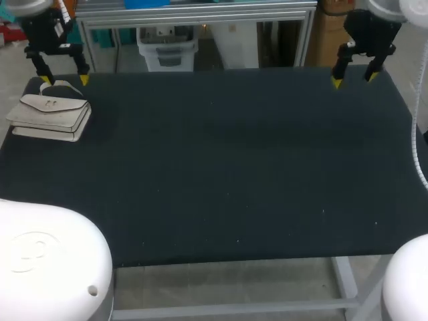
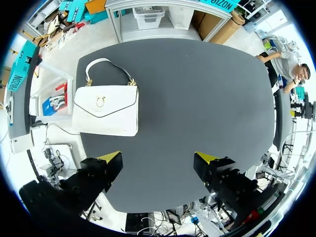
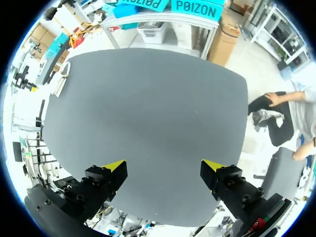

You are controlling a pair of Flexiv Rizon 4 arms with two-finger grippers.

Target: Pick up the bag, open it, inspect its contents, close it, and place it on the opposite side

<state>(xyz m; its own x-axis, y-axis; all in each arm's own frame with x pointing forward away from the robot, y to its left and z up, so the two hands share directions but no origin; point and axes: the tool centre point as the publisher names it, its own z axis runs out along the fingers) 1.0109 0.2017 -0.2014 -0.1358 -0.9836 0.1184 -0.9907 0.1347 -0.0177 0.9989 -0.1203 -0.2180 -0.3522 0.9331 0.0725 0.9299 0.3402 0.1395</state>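
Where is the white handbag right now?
In the head view the bag lies flat at the far left of the table, close to the left gripper, untouched.

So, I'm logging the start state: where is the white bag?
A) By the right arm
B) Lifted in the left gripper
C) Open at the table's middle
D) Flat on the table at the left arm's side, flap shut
D: the white bag lies flat on the table, flap shut, near the open left gripper, which holds nothing.
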